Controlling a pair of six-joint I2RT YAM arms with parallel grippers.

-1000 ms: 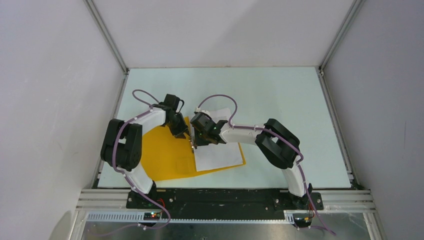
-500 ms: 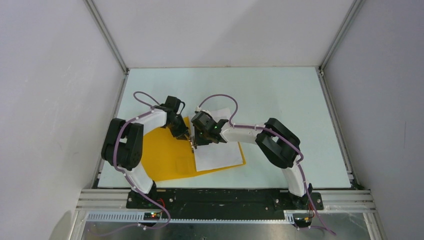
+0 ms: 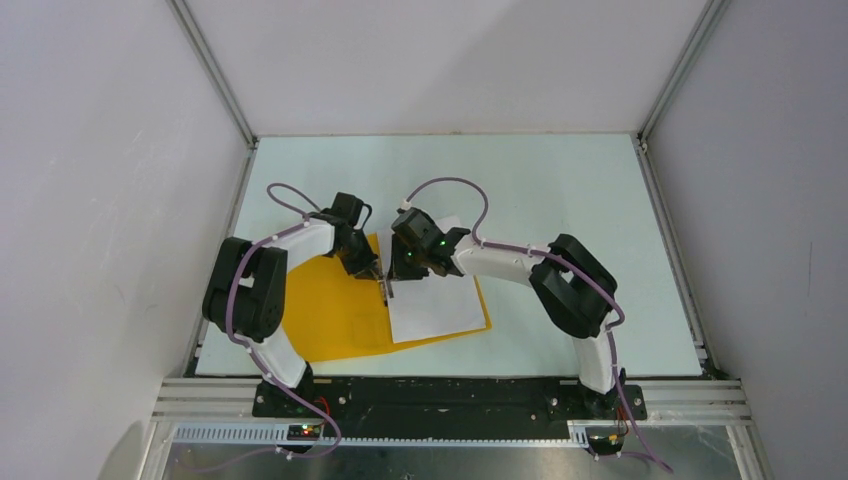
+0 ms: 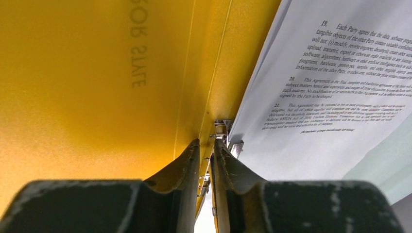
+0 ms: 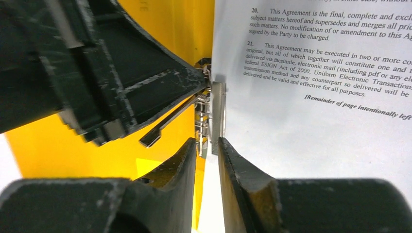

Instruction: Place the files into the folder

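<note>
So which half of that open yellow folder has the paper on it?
The right half: the printed sheets lie on it, beside the metal clip at the spine. The left half is bare yellow.

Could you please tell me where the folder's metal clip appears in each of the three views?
Top external: metal clip at the folder spine, centre.
Left wrist: clip low, centre.
Right wrist: clip at centre.
Shared landmark: the printed sheet, just right of the clip.

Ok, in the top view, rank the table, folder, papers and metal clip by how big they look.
1. table
2. folder
3. papers
4. metal clip, barely visible
</note>
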